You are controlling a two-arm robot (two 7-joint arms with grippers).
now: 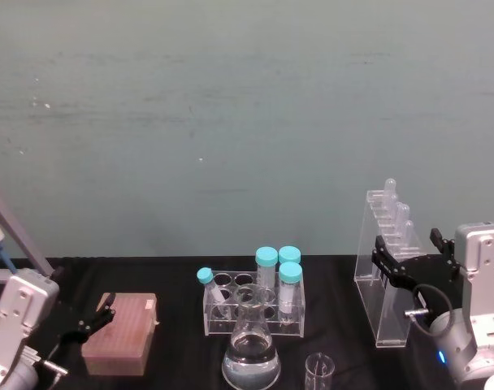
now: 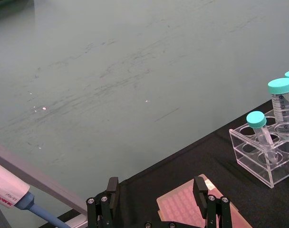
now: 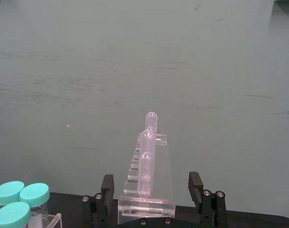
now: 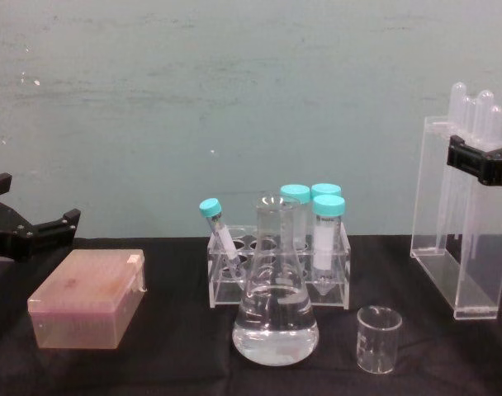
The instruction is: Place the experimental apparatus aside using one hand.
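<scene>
1. Two black angular grippers flank the black-clothed table (image 1: 178, 361). The right gripper (image 1: 409, 250) is raised beside the upper part of the tall acrylic stand (image 1: 383, 318), which stands at the table's right. The left gripper (image 1: 90, 319) sits low at the left, just beside a pink translucent tip box (image 1: 121, 335).
2. The right gripper's jaws are spread wide with nothing between them. Whether either jaw touches the acrylic cannot be told.
3. The left gripper is likewise wide open and empty.
4. The stand is a clear wedge with a stepped top edge. Long round-ended glass tubes (image 1: 391, 188) lean along its slope.
5. At the middle front, the conical flask (image 1: 251, 351) has a narrow neck and clear liquid in its wide base. The small cylindrical glass beaker (image 1: 320, 371) stands just to its right. Behind them is a clear rack (image 1: 231, 321) of teal-capped tubes, one of them tilted.
6. The chest view shows a black finger crossing in front of the stand's upper part. The right wrist view sets the stand's narrow end between the jaws, farther off. The left wrist view shows a blue-and-white pipette (image 2: 11, 195).
</scene>
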